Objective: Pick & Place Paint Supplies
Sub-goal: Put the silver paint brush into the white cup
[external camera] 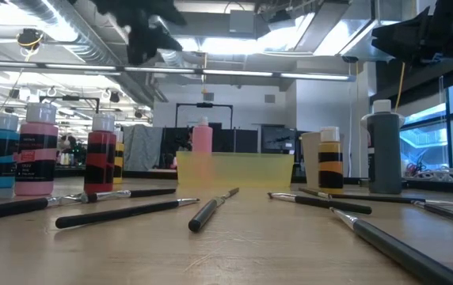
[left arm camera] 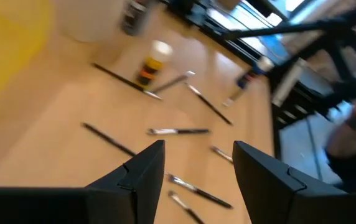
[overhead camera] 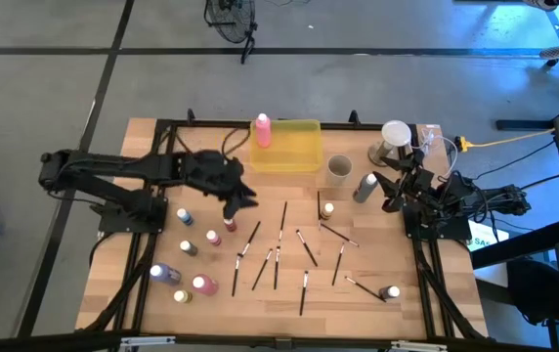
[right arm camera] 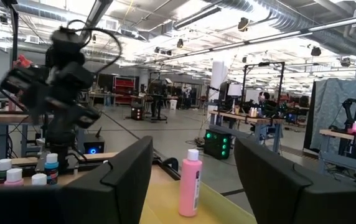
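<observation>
I hover my left gripper (overhead camera: 245,198), jaws apart and empty, mid-frame over the scattered thin dark-handled paintbrushes (overhead camera: 281,224), choosing one; my right gripper (overhead camera: 391,196) waits mid-right, jaws apart too

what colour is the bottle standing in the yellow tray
Pink, with a white cap: the bottle shows best in the right wrist view.

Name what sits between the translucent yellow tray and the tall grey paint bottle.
The high view shows the grey-beige cup between the translucent yellow tray and the tall grey paint bottle.

pink bottle (overhead camera: 262,130), translucent yellow tray (overhead camera: 294,156)
</observation>
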### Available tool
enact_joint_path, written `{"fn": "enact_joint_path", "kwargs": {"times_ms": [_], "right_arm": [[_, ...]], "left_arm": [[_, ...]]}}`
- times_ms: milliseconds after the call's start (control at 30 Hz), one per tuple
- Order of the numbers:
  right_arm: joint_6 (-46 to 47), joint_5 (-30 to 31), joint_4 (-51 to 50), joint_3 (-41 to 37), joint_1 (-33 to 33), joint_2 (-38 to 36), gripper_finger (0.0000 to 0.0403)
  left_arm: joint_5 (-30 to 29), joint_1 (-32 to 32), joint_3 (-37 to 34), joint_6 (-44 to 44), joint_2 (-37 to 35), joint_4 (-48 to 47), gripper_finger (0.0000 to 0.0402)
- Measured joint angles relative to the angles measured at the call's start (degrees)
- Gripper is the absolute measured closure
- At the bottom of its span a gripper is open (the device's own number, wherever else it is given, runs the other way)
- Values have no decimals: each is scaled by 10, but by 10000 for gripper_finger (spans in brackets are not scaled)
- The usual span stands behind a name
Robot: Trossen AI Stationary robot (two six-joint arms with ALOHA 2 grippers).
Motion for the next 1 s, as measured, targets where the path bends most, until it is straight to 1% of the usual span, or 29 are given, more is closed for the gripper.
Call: {"fn": "enact_joint_path", "kwargs": {"times_ms": [100, 200, 300, 533, 700, 800, 933, 1000], "right_arm": [[1, 0, 0, 0, 0, 0, 174], [1, -2, 0, 0, 0, 0, 174], [3, -21, 2, 0, 0, 0, 174], [10, -41, 11, 0, 0, 0, 174], [0, -41, 28, 0, 0, 0, 174], [-3, -47, 47, 0, 0, 0, 174], [4, -67, 47, 0, 0, 0, 174], [14, -70, 35, 0, 0, 0, 174]], "left_arm": [[-7, -43, 0, -8, 0, 8, 218], [-36, -86, 0, -38, 0, 24, 218], [-63, -125, 0, -69, 0, 33, 218], [-77, -202, 0, -196, 10, 5, 220], [-79, -229, 0, -252, 40, 9, 232], [-77, -234, 0, -253, 67, 41, 238], [-49, -234, 0, -251, 100, 146, 240], [-37, -237, 0, -210, 113, 198, 239]]}}
